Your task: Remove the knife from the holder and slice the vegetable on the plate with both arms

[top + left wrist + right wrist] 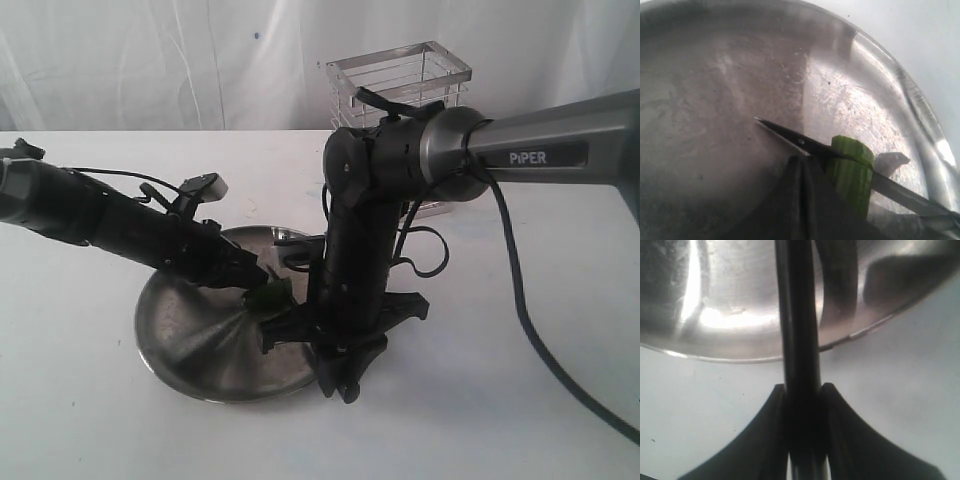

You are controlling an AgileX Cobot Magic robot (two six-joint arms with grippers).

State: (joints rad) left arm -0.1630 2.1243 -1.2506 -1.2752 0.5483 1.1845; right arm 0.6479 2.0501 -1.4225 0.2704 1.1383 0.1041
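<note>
The plate (190, 340) lies on the white table, and the vegetable (271, 296), a small green stub, lies on it. In the left wrist view the knife (790, 139) has its dark blade lying across the top of the vegetable (852, 175), cutting into it, with the tip pointing over the plate (715, 100). My left gripper (255, 272) (801, 161) is shut, its fingers pressed together right beside the vegetable. My right gripper (300, 322) (802, 387) is shut on the knife's black handle (800, 330), just outside the plate's rim (740, 359).
The holder (400, 75), a silver wire basket, stands at the back of the table behind the right arm (355, 250). A black cable (540, 350) trails from that arm across the table on the right.
</note>
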